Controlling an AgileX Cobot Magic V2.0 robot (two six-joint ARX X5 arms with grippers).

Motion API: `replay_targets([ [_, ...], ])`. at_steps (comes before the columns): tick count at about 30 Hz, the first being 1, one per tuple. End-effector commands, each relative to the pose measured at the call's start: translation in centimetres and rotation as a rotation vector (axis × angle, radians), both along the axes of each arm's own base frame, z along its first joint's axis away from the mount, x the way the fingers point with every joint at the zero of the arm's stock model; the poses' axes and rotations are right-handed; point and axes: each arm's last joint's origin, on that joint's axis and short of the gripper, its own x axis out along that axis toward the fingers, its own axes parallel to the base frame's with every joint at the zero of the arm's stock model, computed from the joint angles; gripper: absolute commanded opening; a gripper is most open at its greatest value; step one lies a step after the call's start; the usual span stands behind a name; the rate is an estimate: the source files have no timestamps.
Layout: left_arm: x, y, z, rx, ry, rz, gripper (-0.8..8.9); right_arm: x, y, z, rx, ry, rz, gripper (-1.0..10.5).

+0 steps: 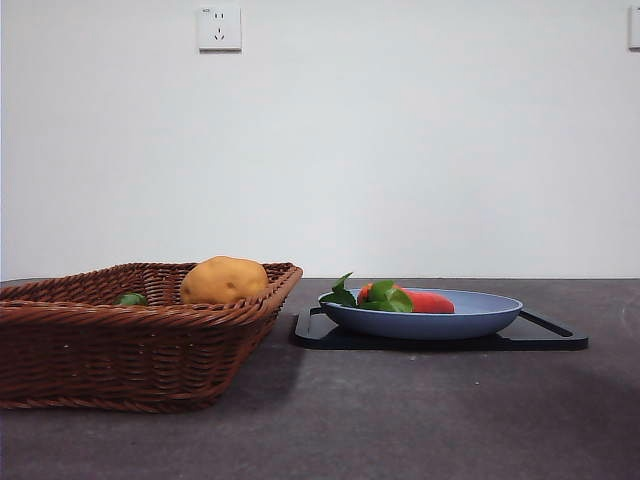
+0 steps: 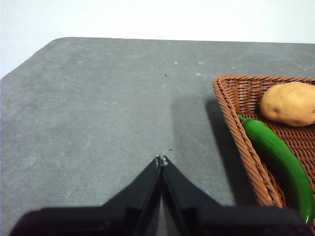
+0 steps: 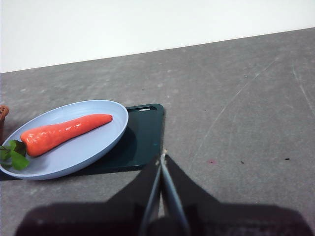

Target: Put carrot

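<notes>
The carrot (image 1: 425,301) (image 3: 63,133), red-orange with green leaves (image 1: 375,295) at one end, lies on a blue plate (image 1: 480,317) (image 3: 93,147). The plate rests on a dark tray (image 1: 545,338) (image 3: 142,137). My right gripper (image 3: 162,156) is shut and empty, hovering over the bare table beside the tray, a little way from the plate. My left gripper (image 2: 161,159) is shut and empty over the table beside the wicker basket (image 2: 236,123). Neither arm shows in the front view.
The brown wicker basket (image 1: 120,345) stands left of the tray and holds a yellow-brown potato (image 1: 224,279) (image 2: 289,103) and a green pepper (image 2: 280,157) (image 1: 130,298). A wall socket (image 1: 219,28) is high on the white wall behind.
</notes>
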Motion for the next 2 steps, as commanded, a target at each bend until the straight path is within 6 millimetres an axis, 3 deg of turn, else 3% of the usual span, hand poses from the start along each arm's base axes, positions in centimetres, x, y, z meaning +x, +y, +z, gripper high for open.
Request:
replay_targets([
  [1, 0.05, 0.04, -0.30, 0.001, 0.000, 0.002, 0.08, 0.02, 0.00, -0.08, 0.006, -0.004, -0.004, 0.0],
  [2, 0.05, 0.04, -0.30, 0.001, 0.000, 0.002, 0.08, 0.02, 0.00, -0.08, 0.006, -0.004, -0.004, 0.0],
])
